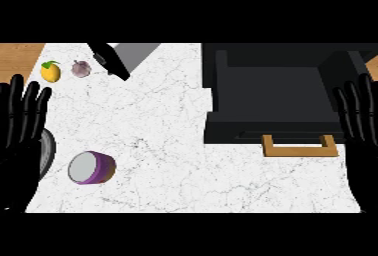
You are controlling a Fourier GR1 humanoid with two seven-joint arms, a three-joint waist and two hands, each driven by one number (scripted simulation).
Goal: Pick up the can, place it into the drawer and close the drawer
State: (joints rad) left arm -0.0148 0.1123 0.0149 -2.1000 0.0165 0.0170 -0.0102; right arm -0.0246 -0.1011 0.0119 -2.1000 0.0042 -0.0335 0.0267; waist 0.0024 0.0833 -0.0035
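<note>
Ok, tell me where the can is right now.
In the head view the can stands upright on the white counter, lower left, near the left hand and far from the open drawer.

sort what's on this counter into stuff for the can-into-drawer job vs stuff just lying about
For the job: can, standing upright; open drawer with wooden handle.

Lying about: yellow fruit, purple garlic-like bulb, black and grey object.
</note>
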